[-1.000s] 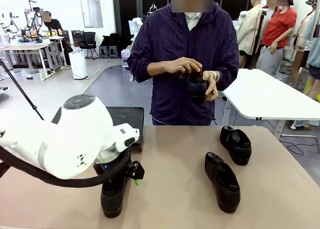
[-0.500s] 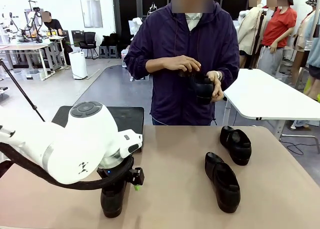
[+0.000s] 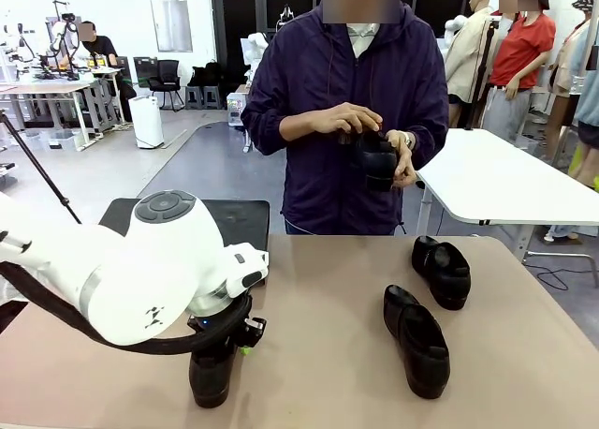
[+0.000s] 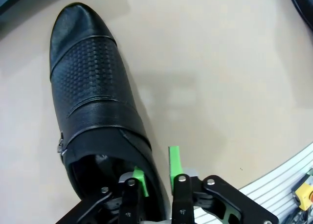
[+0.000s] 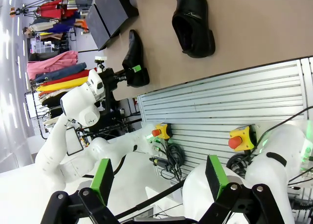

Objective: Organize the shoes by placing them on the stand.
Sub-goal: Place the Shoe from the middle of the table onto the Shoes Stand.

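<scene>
Our left claw [image 4: 155,171] is still closing on the shoe [image 4: 93,101], one pad [image 4: 138,177] inside the opening and the other outside the side wall by the heel. The shoe rests on the bench [image 3: 318,354] just in front of the stand [image 3: 245,219], on our side. We judge it light, but soft at that wall and slick on its glossy leather (the toe may sag on lifting), so the stiffer heel back looks the surer hold. Our right claw [image 5: 159,177] gapes wide, empty.
</scene>
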`<action>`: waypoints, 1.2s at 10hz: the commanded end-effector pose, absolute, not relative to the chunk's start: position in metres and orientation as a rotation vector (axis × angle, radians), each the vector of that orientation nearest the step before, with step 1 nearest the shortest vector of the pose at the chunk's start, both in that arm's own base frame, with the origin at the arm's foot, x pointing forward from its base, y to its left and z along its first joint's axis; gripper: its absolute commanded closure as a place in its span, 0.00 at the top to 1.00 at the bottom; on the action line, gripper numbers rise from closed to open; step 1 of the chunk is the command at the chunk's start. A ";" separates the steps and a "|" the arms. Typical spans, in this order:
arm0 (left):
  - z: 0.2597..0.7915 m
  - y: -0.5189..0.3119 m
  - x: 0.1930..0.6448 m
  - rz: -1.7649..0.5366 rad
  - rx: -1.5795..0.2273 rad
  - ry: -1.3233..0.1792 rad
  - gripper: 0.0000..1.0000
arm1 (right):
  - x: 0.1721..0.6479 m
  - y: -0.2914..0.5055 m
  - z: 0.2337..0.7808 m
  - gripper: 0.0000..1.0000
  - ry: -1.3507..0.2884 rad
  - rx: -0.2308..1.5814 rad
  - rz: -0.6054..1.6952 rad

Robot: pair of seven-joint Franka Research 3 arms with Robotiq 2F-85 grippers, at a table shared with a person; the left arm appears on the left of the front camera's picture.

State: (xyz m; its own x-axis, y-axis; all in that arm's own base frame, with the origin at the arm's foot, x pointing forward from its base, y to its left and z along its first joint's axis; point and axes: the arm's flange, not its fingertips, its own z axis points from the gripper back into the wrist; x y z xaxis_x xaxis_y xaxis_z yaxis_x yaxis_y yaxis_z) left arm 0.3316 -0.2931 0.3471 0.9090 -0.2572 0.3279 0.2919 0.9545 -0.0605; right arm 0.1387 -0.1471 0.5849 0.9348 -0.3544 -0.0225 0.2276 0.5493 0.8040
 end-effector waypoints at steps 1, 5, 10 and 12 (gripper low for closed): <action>0.345 -0.296 0.329 -0.264 -0.091 -0.347 0.00 | 0.135 -0.149 0.586 1.00 -0.161 0.933 -0.323; 0.365 -0.288 0.325 -0.276 -0.103 -0.345 0.00 | 0.135 -0.149 0.586 1.00 -0.161 0.933 -0.323; 0.514 -0.163 0.264 -0.356 -0.135 -0.380 0.00 | 0.135 -0.149 0.586 1.00 -0.161 0.933 -0.323; 0.546 -0.088 0.256 -0.183 -0.070 -0.588 0.00 | 0.135 -0.149 0.586 1.00 -0.161 0.933 -0.323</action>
